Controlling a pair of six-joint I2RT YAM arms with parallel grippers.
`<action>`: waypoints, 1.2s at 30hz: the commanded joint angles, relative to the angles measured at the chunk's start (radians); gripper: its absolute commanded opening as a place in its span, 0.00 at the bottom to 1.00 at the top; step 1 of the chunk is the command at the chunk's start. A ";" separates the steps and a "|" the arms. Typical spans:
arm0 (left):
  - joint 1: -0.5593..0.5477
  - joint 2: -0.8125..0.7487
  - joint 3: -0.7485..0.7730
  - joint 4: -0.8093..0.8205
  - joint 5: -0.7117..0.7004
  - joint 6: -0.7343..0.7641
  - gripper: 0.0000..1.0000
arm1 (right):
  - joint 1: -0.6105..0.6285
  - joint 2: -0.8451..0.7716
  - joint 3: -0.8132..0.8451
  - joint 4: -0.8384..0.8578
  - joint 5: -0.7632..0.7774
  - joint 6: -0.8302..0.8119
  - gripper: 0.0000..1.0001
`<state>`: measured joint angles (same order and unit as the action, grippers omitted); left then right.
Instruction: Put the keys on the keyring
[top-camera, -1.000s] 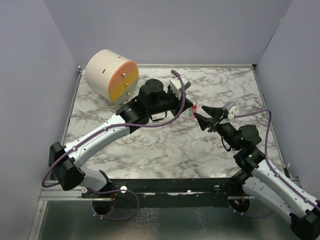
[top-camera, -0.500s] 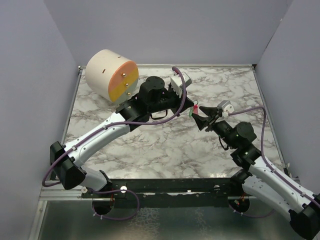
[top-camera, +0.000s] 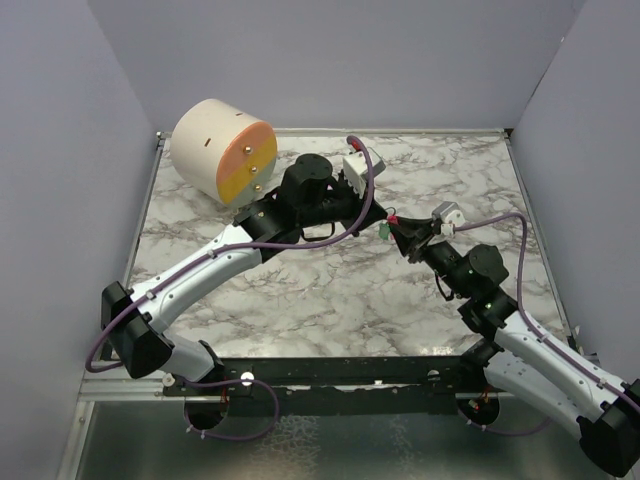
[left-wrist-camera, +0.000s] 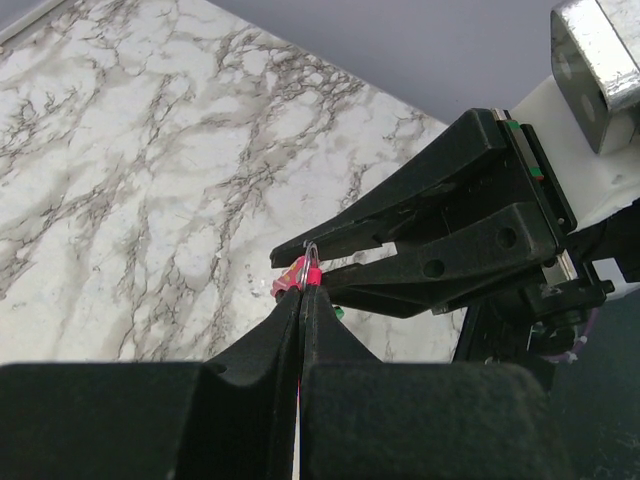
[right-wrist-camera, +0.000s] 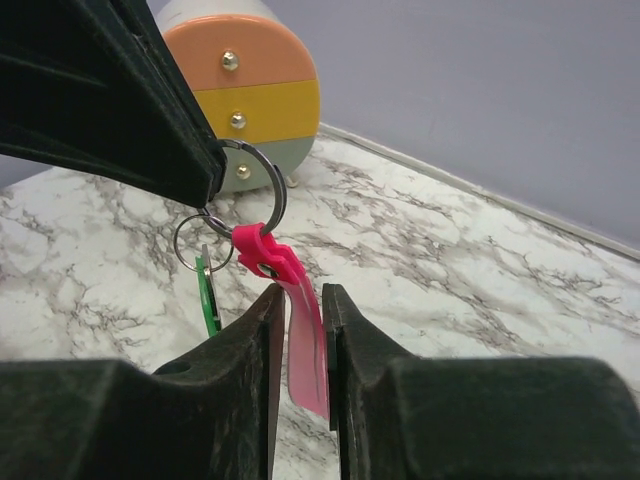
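My left gripper (left-wrist-camera: 305, 290) is shut on the keyring, pinching its large silvery ring (right-wrist-camera: 262, 185) above the table. From that ring hang a smaller ring (right-wrist-camera: 200, 240) carrying the green key (right-wrist-camera: 208, 295), and the pink tag (right-wrist-camera: 303, 335). My right gripper (right-wrist-camera: 303, 295) faces the left one, its jaws drawn narrow around the tag. The tag leans on the right pad, and a slit of light shows on its other side. In the top view both grippers (top-camera: 378, 215) (top-camera: 397, 232) meet over the table's middle, the key (top-camera: 383, 231) between them.
A cream drum with an orange and yellow face (top-camera: 222, 150) lies at the back left of the marble table (top-camera: 300, 290). Grey walls close in the sides and back. The right arm's fingers (left-wrist-camera: 440, 265) reach into the left wrist view from the right.
The right gripper has moved left up to the left gripper, and its jaws have narrowed around the pink tag. The left gripper stays shut on the ring.
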<state>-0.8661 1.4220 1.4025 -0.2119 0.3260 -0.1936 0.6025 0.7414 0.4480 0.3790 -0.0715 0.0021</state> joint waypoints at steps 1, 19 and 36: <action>-0.005 0.009 0.044 -0.023 0.012 -0.012 0.00 | 0.005 -0.009 -0.008 0.036 0.058 -0.008 0.21; -0.011 0.052 0.070 -0.151 -0.011 0.000 0.00 | 0.005 -0.031 -0.010 0.015 0.107 -0.021 0.21; -0.016 0.072 0.133 -0.171 -0.166 0.028 0.00 | 0.005 -0.024 0.017 -0.052 0.109 0.002 0.20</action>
<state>-0.8726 1.4834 1.4963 -0.3813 0.2081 -0.1810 0.6029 0.7254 0.4400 0.3485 0.0395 -0.0036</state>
